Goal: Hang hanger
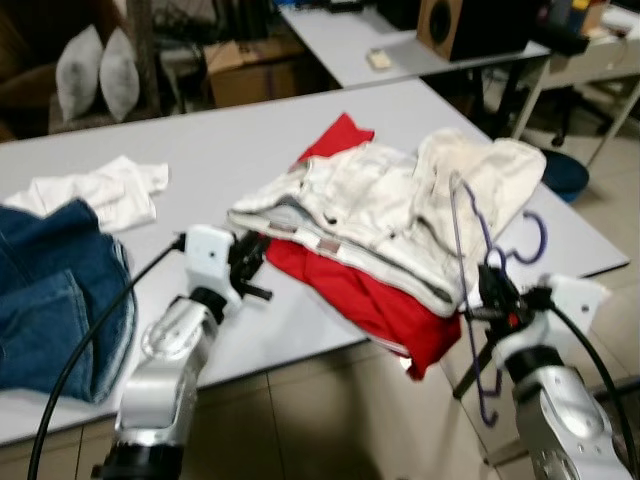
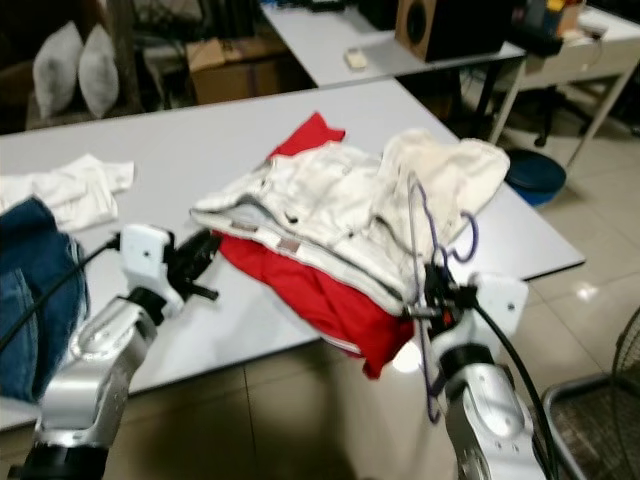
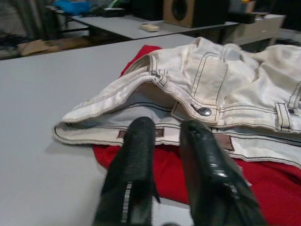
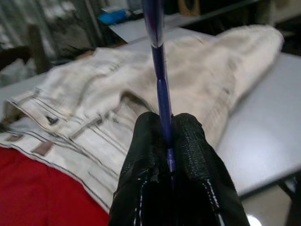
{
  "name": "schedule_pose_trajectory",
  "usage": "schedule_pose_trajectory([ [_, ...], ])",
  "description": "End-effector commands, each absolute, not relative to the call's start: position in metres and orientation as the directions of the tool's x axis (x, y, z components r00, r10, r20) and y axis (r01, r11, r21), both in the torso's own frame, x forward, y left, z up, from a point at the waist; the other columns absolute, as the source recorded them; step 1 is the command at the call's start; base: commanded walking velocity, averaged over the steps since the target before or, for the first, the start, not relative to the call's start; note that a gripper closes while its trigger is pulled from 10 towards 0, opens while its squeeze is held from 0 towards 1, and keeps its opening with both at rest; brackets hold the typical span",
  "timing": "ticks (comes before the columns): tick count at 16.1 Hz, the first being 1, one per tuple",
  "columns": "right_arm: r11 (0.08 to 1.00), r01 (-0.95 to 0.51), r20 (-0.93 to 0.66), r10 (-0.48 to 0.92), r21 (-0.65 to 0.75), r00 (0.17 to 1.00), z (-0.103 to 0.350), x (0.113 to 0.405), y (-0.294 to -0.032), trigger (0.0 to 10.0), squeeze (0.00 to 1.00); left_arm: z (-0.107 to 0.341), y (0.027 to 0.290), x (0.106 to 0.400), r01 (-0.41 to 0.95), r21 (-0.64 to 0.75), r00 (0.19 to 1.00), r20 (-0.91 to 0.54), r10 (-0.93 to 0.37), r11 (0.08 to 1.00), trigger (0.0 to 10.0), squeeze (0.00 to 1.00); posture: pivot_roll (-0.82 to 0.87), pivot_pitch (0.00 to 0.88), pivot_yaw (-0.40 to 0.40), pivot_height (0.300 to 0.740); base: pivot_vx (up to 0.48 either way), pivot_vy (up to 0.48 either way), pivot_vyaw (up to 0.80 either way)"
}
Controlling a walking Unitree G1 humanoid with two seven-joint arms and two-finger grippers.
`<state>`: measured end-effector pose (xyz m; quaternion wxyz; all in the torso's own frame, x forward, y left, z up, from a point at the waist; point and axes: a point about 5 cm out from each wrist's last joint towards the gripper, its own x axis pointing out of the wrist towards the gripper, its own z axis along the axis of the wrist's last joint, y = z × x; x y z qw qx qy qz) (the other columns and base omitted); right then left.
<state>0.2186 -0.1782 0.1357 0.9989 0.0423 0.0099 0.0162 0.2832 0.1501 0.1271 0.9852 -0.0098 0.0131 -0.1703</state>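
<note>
Fingers (image 4: 188, 141) of right gripper (image 1: 497, 300) clamp the purple hanger (image 1: 470, 250); its lower bar is blurred. Left gripper (image 3: 164, 141) fingers slightly parted beside cream jeans (image 1: 380, 200) on worktop (image 1: 200, 150).

From my remote station I look down on a long grey desk (image 1: 230, 150) that runs across the room. A red garment (image 1: 385, 300) lies spread near its front edge, one end drooping over the side, with cream-white jeans (image 1: 380, 200) heaped on top of it. Further to my left, blue denim (image 1: 50, 300) lies bunched at the front edge, and a crumpled white cloth (image 1: 100, 190) rests just behind it. Beyond, a second grey desk (image 1: 350, 40) carries a wooden speaker (image 1: 450, 25) and a small pale object (image 1: 379, 60).
</note>
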Motion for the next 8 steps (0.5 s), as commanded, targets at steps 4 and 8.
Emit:
schedule_pose_trajectory([
  [4, 0.990, -0.090, 0.001, 0.090, 0.106, 0.996, 0.1404, 0.2209, -0.1784, 10.0, 0.00, 0.1306, 0.1485, 0.2926, 0.294, -0.011, 0.956, -0.001, -0.294, 0.956, 10.0, 0.61, -0.12, 0.034, 0.072, 0.740, 0.000, 0.000, 0.00],
  [8, 0.983, -0.109, 0.040, 0.104, 0.147, 0.994, 0.1484, 0.2248, -0.1786, 10.0, 0.00, 0.1313, 0.1505, 0.2946, 0.292, -0.031, 0.957, 0.017, -0.291, 0.956, 10.0, 0.56, -0.12, 0.031, 0.063, 0.740, 0.124, 0.000, 0.00],
])
